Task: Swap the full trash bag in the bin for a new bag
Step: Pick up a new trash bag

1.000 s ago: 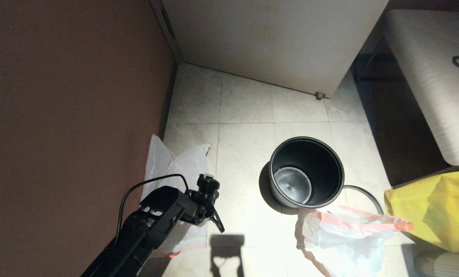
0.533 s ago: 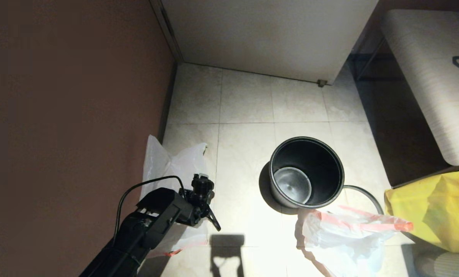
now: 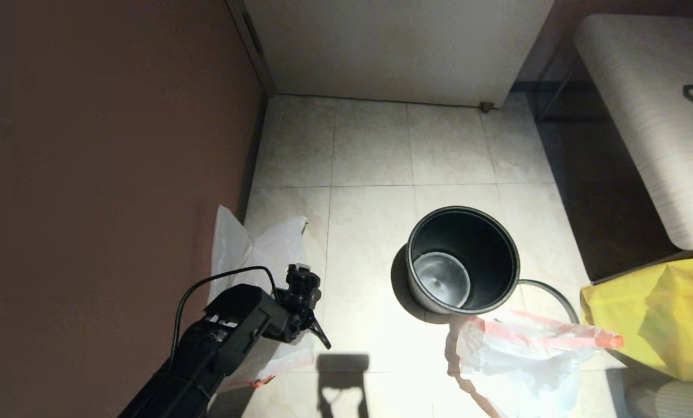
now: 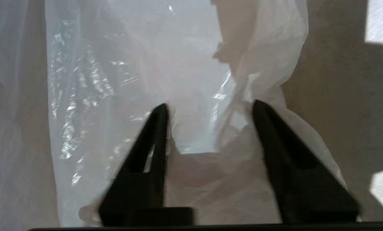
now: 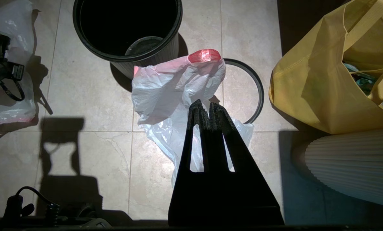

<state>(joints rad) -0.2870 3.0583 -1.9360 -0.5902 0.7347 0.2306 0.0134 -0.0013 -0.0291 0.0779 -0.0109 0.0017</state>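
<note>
My left pincer (image 4: 207, 106) is low over a white plastic bag (image 3: 253, 255) that lies on the floor tiles (image 3: 370, 145) against the dark red wall (image 3: 103, 174). Its two black fingers (image 4: 156, 134) stand partly spread, with a fold of the bag's thin film between their tips; I cannot tell whether they grip it. The bin (image 3: 462, 258), black and glossy inside with nothing in it, stands upright on the floor well to the right of this pincer, apart from the bag.

My left wrist view shows only the crinkled translucent film (image 4: 114, 80) filling the space ahead of the fingers and a strip of shadowed floor beside it; the bin is outside it. The head view shows the arm reaching over the bag, but the fingertips are hard to make out there.

My right pincer (image 5: 204, 109) is pressed together and hangs above a second white bag with a red drawstring edge (image 5: 178, 89), which lies crumpled just beside the bin's foot. That view also shows the thin grey hoop (image 5: 257, 93) flat on the floor, partly under this bag, and a large yellow bag (image 5: 323, 73) to the right, well clear of the bin. A pale ribbed object (image 5: 348, 163) sits below the yellow bag. A pale door (image 3: 393, 52) closes off the far end of the floor.
</note>
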